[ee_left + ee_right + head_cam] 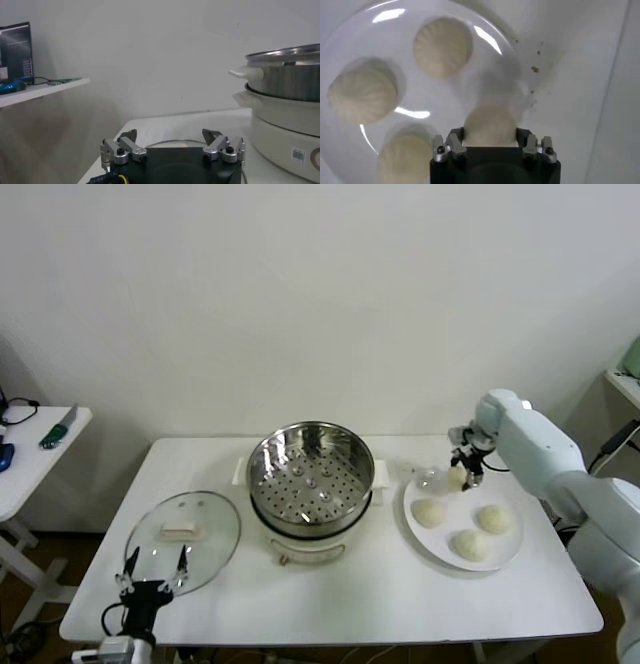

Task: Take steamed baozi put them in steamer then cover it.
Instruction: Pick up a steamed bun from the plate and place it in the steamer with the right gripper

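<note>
Gripping one steamed baozi (489,125) between its two fingers, the right gripper (462,475) hangs over the far, steamer-side edge of the white plate (508,561); in its wrist view the bun fills the gap between the jaws and looks clear of the plate, though how far up it is I cannot tell. Three more buns (470,544) lie apart from one another on the plate, which leaves room for fingers to come down around each in turn. The steamer (310,469) stands in the middle of the table (400,604) on its white cooker base (310,546), just beside the plate, its perforated floor bare and open to receive the buns from above (a short carry, by my judgement). The cover (183,539) lies flat on the table on the steamer's other side, handle up, out of the way yet near the left gripper (153,572), which waits at the cover's near edge with fingers spread wide, holding nothing. Covering should come last.
</note>
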### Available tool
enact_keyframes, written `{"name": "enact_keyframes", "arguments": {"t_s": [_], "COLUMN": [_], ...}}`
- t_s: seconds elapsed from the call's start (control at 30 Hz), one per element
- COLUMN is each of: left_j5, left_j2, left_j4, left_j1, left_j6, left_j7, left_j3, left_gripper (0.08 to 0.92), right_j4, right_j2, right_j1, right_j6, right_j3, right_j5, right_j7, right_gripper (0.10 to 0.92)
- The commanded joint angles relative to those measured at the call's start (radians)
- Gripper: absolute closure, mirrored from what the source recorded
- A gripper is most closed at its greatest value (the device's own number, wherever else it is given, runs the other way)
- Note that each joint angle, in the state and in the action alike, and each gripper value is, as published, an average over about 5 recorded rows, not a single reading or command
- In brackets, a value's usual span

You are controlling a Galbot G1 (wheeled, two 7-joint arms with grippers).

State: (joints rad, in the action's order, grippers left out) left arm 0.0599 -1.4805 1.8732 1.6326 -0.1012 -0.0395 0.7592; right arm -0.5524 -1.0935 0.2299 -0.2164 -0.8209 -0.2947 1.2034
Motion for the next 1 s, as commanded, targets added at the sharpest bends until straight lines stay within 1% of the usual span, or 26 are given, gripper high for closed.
{"name": "enact_keyframes", "arguments": {"t_s": [0.03, 0.2, 0.4, 0.53, 0.7, 0.87, 1.0], "left_j5": [0.0, 0.0, 0.003, 0.003, 0.003, 0.003, 0.007], "left_j2": [-0.001, 0.0, 0.002, 0.001, 0.004, 0.01, 0.013], "left_j4": [0.003, 0.013, 0.012, 0.011, 0.013, 0.012, 0.017], "left_j1": [0.005, 0.018, 0.028, 0.029, 0.027, 0.028, 0.029], "left_j6": [0.0, 0.0, -0.001, -0.001, 0.002, 0.005, 0.01], "left_j7": [0.0, -0.002, -0.001, -0.001, -0.001, -0.001, 0.0], "left_j3": [-0.001, 0.001, 0.002, 0.0, 0.0, -0.001, -0.001], "left_gripper": [0.177, 0.177, 0.177, 0.177, 0.177, 0.177, 0.177], "right_j4": [-0.224, -0.248, -0.303, -0.353, -0.402, -0.375, -0.371], "right_j2": [0.014, -0.075, -0.199, -0.262, -0.315, -0.377, -0.402], "right_j1": [0.266, 0.382, 0.44, 0.442, 0.405, 0.309, 0.257], "right_j6": [-0.078, -0.186, -0.295, -0.351, -0.384, -0.426, -0.432], "right_j3": [-0.309, -0.381, -0.396, -0.383, -0.365, -0.326, -0.315], "right_j5": [0.23, 0.251, 0.226, 0.156, 0.07, -0.057, -0.108], "right_j7": [0.045, 0.053, 0.049, 0.031, 0.011, -0.027, -0.037], "right_gripper": [0.345, 0.339, 0.338, 0.338, 0.338, 0.338, 0.338]}}
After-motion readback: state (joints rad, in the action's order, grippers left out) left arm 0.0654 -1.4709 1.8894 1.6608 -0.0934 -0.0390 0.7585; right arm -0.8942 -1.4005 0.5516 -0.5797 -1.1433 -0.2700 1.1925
